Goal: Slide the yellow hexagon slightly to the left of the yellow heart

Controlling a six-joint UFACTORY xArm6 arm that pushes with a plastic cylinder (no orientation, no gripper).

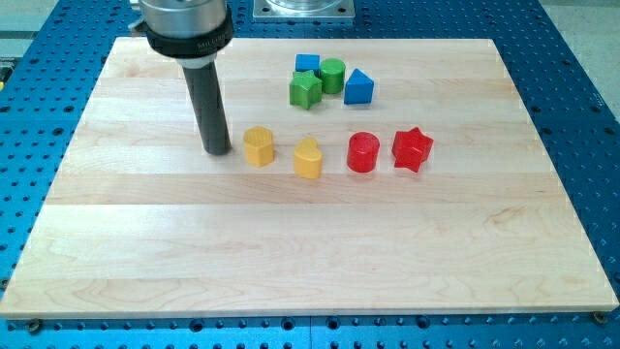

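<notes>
The yellow hexagon (259, 146) stands on the wooden board, just left of the yellow heart (308, 158), with a small gap between them. My tip (217, 152) rests on the board a short way to the left of the yellow hexagon, not touching it. The rod rises from there toward the view's top left.
A red cylinder (362, 152) and a red star (412, 148) stand right of the heart. Near the view's top sit a blue cube (307, 64), a green star (305, 89), a green cylinder (331, 75) and a blue triangle (358, 87). The board's edge (310, 312) runs along the bottom.
</notes>
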